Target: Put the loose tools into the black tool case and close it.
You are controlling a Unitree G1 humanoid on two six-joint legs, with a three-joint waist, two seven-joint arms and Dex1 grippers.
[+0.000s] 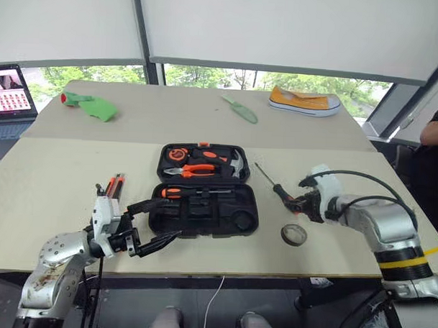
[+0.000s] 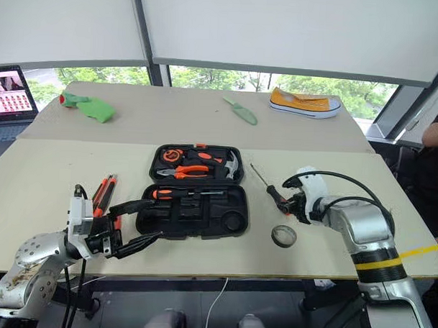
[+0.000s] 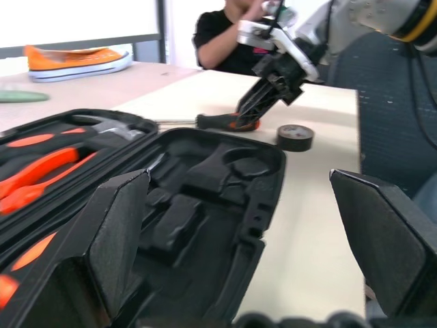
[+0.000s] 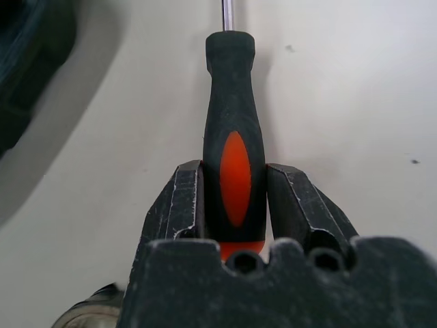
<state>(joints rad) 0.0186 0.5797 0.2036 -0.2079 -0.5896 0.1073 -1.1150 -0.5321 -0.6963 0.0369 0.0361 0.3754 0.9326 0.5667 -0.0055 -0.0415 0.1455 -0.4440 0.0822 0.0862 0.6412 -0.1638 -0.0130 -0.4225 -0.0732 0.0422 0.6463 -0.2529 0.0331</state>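
Note:
The black tool case [image 1: 238, 224] lies open at the table's middle. Pliers, a hammer and a tape measure fill its far half, and one orange-black screwdriver [image 1: 176, 193] sits in the near half. My right gripper [image 4: 234, 181] is shut on the handle of a second orange-black screwdriver [image 1: 276, 186], which lies on the table right of the case. A dark tape roll [image 1: 293, 234] rests just nearer than that. My left gripper [image 1: 170, 217] is open at the case's near-left corner, holding nothing. Left of the case, partly behind my left wrist, lies the orange-black utility knife [image 2: 103, 191].
On the far table are a green trowel [image 1: 240, 108], a green object with a red tip [image 1: 91, 105] and an orange shoe [image 1: 305, 101]. A laptop [image 1: 9, 92] stands at the far left. A person in black [image 1: 436, 135] sits beyond the table's right end.

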